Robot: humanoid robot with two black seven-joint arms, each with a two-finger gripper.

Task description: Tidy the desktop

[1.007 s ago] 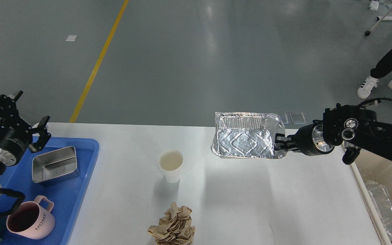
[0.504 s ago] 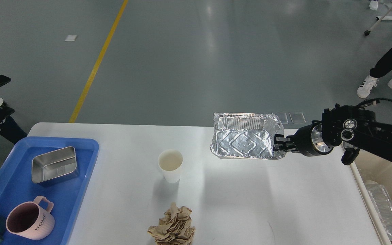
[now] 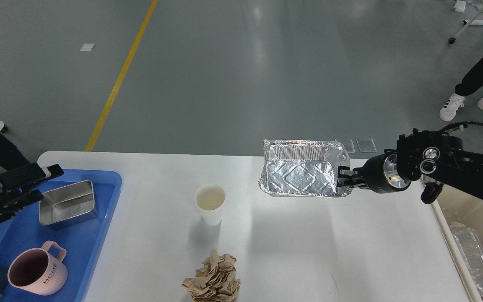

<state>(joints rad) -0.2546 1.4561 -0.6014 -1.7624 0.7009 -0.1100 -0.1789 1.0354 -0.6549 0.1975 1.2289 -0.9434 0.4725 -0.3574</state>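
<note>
The right gripper (image 3: 343,176) pinches the right edge of a shiny foil tray (image 3: 302,174) and holds it up above the far side of the white desktop (image 3: 308,247). The left gripper (image 3: 36,180) has its fingers a little apart, holding nothing, above a blue tray (image 3: 94,235) with a metal box (image 3: 67,203) and a pink mug (image 3: 36,272). A paper cup (image 3: 211,204) and a crumpled brown paper (image 3: 214,279) sit on the desktop.
</note>
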